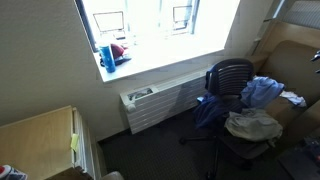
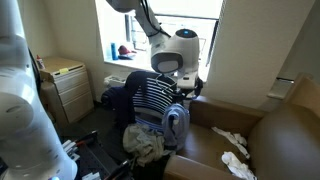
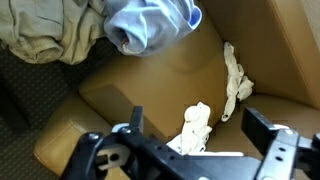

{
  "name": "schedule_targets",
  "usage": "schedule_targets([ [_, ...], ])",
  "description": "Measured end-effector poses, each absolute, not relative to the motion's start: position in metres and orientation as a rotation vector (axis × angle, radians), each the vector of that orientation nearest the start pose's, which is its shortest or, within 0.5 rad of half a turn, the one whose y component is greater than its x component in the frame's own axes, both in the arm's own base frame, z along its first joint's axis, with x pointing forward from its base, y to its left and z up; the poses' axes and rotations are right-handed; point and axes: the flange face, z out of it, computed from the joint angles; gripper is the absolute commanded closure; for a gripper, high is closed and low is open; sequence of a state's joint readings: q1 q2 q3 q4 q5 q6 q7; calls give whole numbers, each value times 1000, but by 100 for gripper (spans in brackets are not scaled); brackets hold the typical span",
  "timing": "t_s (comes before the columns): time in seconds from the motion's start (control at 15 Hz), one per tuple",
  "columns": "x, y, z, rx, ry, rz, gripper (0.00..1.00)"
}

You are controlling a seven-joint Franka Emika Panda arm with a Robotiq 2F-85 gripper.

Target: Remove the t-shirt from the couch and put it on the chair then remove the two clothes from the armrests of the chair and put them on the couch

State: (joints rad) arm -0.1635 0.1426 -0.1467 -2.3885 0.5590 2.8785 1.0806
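The blue cloth (image 3: 150,25) lies bunched on an armrest of the chair (image 1: 230,72), just beside the couch (image 3: 150,85). The claw (image 3: 195,135) hovers wide open and empty over the couch. In the wrist view the cloth lies straight ahead of it, toward the top edge.

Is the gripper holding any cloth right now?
No, in the wrist view the gripper is open with nothing between its fingers, hovering over the couch.

One chair (image 1: 230,72); one couch (image 3: 150,85). Three garments: beige shirt (image 1: 250,125), pale blue top (image 1: 262,92), navy top (image 1: 210,112); two white rags (image 3: 237,80) (image 3: 195,125).
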Motion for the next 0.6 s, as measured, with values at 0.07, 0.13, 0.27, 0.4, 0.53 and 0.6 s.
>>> schedule_targets([
  [0.07, 494, -193, 289, -1626, 2280, -338, 0],
  [0.13, 496, -193, 288, -1628, 2278, -340, 0],
  [0.27, 498, -191, 288, -1617, 2289, -296, 0],
  [0.4, 494, -192, 274, -1590, 2358, -189, 0],
  [0.53, 489, -196, 251, -1563, 2450, -104, 0],
  [0.6, 488, -197, 240, -1553, 2487, -77, 0],
])
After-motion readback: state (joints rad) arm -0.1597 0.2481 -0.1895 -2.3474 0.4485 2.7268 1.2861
